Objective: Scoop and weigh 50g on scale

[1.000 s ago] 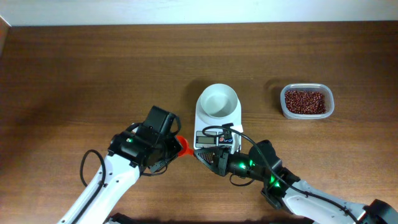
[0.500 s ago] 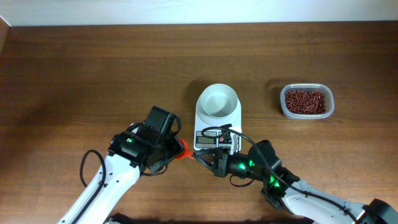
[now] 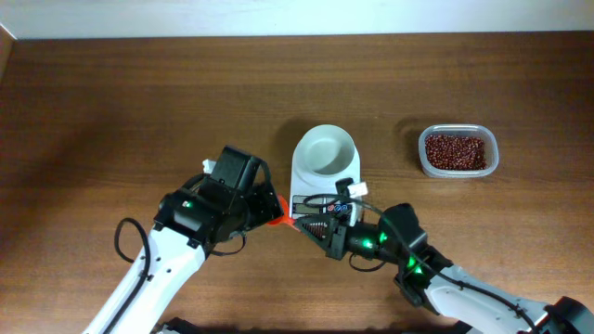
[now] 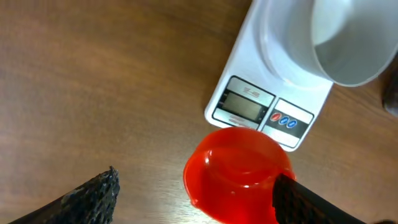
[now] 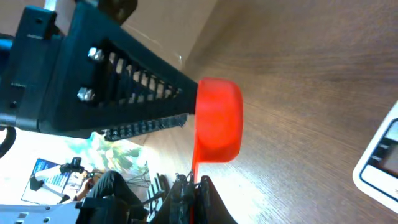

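Overhead: left pincer (image 3: pixel 268 210) spread about scoop (image 3: pixel 277 212); right pincer (image 3: pixel 299 224) pinching its handle, near scale (image 3: pixel 298 178) front edge; tabletop (image 3: pixel 111 121) wide leftward.

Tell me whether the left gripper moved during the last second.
Yes. The left gripper, open around the red scoop, has shifted up the overhead view.

You see a dark brown wood-grain bench (image 3: pixel 130 102) filling almost the whole overhead view, a plain pale strip (image 3: pixel 297 14) running just beyond its far edge, and soft, even light that leaves its left side slightly paler.
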Controlling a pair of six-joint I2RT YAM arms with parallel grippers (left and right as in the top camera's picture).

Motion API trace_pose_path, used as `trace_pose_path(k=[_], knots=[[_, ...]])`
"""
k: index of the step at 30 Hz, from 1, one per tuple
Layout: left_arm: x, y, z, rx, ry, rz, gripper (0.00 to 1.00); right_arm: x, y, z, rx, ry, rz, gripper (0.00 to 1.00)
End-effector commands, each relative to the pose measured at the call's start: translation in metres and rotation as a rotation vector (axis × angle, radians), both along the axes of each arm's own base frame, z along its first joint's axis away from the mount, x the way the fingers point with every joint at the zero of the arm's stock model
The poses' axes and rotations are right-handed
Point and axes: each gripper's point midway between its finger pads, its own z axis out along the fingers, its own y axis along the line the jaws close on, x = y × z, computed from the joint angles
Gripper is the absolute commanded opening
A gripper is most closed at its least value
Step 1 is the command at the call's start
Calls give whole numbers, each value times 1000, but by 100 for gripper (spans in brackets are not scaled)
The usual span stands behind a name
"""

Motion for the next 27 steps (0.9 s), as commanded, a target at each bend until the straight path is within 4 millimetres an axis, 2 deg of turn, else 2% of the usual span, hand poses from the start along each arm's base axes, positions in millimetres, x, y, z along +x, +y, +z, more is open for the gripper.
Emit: trace_pose_path(k=[1, 4, 5, 7, 9, 13, 15, 16, 22, 25, 27], knots=[[8, 4, 11, 65, -74, -86, 81, -5, -9, 11, 39, -15, 98, 4], [11, 9, 11, 93, -86, -72, 82, -8, -15, 25, 68, -46, 130, 4], [11, 11, 11, 100, -89, -69, 86, -9, -16, 31, 77, -64, 130, 4], [12, 11, 11, 105, -91, -67, 88, -15, -20, 56, 115, -141, 131, 4], [12, 11, 11, 106, -91, -66, 88, -18, -23, 70, 134, -184, 123, 4], [14, 10, 12, 100, -103, -65, 90, 2, -59, 79, 101, -194, -21, 4], [16, 10, 13, 97, -108, -65, 99, 4, -73, 89, 106, -218, -61, 4], [16, 9, 13, 96, -110, -65, 100, 4, -80, 93, 106, -227, -85, 4], [17, 9, 14, 94, -115, -64, 99, -2, -116, 97, 58, -233, -210, 4], [17, 9, 14, 93, -116, -65, 99, -1, -132, 85, -2, -204, -270, 4], [17, 9, 14, 94, -115, -65, 99, -1, -141, 84, -65, -208, -290, 4]])
